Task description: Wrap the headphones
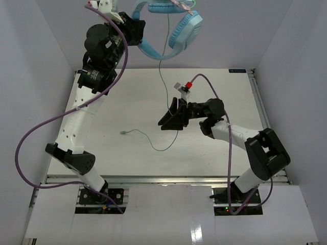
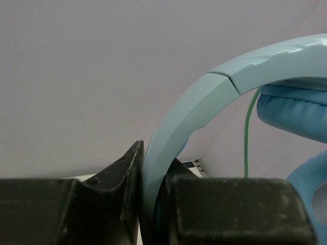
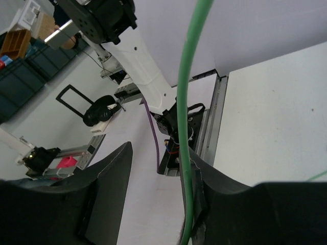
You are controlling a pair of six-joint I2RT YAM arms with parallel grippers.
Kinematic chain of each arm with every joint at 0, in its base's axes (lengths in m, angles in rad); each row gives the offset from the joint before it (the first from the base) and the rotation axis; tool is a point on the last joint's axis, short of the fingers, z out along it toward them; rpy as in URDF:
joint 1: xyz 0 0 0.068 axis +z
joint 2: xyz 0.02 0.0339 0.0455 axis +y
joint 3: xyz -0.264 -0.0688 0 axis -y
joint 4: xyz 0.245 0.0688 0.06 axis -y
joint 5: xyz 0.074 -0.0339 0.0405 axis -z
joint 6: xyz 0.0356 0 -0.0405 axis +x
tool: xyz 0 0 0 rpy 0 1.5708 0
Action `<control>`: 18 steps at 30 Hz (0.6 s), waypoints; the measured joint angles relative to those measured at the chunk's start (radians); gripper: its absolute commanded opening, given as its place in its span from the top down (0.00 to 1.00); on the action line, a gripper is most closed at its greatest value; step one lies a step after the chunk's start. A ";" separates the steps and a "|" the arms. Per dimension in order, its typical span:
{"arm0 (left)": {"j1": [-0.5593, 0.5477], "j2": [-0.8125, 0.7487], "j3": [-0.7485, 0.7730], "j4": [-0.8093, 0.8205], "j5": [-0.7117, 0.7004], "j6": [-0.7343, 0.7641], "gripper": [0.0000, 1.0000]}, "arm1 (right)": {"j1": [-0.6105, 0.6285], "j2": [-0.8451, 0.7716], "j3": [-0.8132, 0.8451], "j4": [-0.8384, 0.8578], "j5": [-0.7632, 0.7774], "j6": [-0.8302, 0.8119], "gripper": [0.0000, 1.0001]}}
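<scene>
Free passage over the far-right surface; mid-surface barred by the cable point(image 1: 160, 71) hanging from the raised headphones point(image 1: 186, 28) and by the right end effector point(image 1: 172, 122); walls point(image 1: 30, 61) either side

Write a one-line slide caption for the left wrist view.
Left gripper clamps the headphones by their headband; the green cable hangs behind.

A white tabletop point(image 1: 127, 158) sits inside a pale-walled enclosure point(image 1: 36, 46), a metal rail point(image 1: 168, 179) running along its near edge. Beyond the enclosure, the right wrist view catches dark storage bins point(image 3: 20, 76), a wooden box point(image 3: 15, 43) and a small red item point(image 3: 66, 162).
</scene>
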 measured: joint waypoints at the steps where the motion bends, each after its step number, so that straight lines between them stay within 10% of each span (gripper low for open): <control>1: 0.000 0.002 0.000 0.000 -0.016 0.004 1.00 | 0.009 -0.012 -0.004 0.003 0.003 -0.011 0.51; 18: 0.069 0.104 0.025 0.020 -0.156 0.063 1.00 | 0.118 -0.144 -0.090 0.005 0.024 -0.124 0.60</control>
